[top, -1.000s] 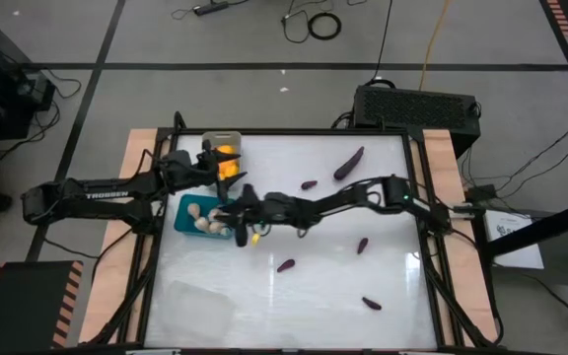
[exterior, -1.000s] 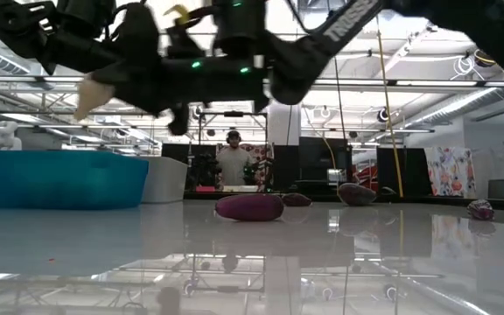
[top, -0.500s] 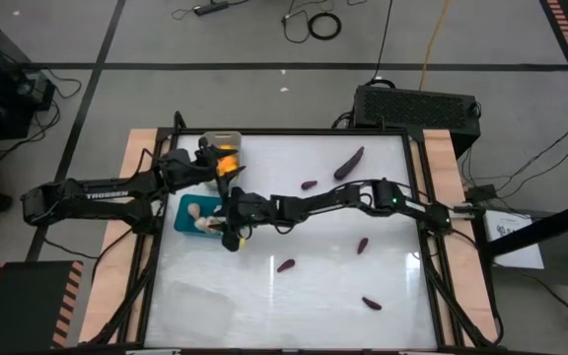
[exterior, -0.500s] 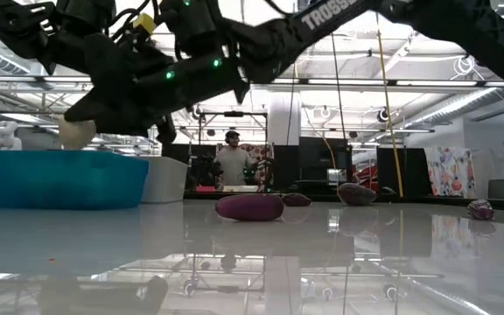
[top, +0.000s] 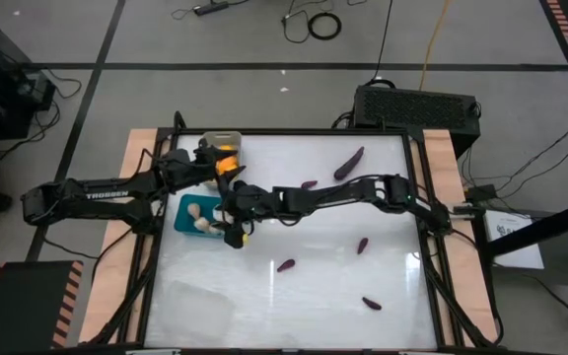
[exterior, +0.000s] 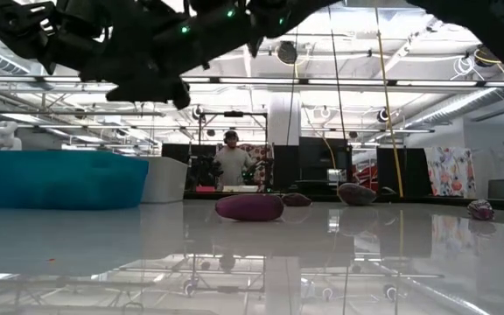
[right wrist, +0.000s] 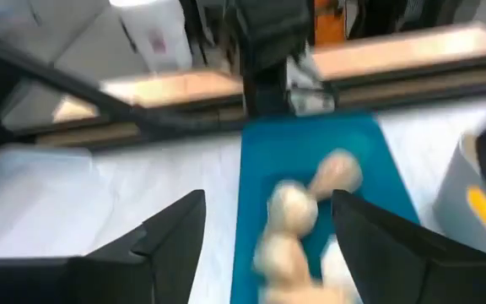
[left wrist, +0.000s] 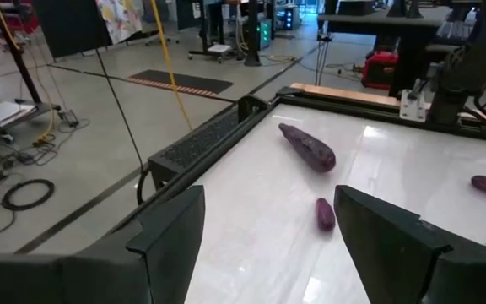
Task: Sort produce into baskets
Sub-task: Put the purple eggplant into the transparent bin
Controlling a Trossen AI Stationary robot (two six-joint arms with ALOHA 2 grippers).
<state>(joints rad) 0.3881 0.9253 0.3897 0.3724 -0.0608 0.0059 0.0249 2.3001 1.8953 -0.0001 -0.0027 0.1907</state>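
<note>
- Nearest to the camera, on the left of the white table (top: pixel 264 296), the clear translucent basket (top: pixel 193 298) lies well apart from both arms, and nothing shows inside it.
- Small purple eggplants (top: pixel 372 304) lie scattered over the near right and the middle of the table; judging from this, they are not yet sorted.
- The teal basket (top: pixel 181 214) holds several cream garlic bulbs (right wrist: pixel 294 207). The right gripper (top: pixel 233 225) hangs just above its right edge with the fingers spread and nothing between them, which looks like the moment just after a drop.
- The left gripper (top: pixel 208 163) hovers above the grey basket (top: pixel 227 140), where the yellow-orange fruits (top: pixel 227 156) lie; its fingers (left wrist: pixel 163 245) are spread and hold nothing.
- The two arms stand close together over the baskets, so the risk is that they bump when one turns.
- Farthest, the larger eggplant (top: pixel 349 163) lies near the far right edge, with a small one (left wrist: pixel 325 213) just beside it; nothing blocks the way to them.
- Behind the table a person stands in the room.
</note>
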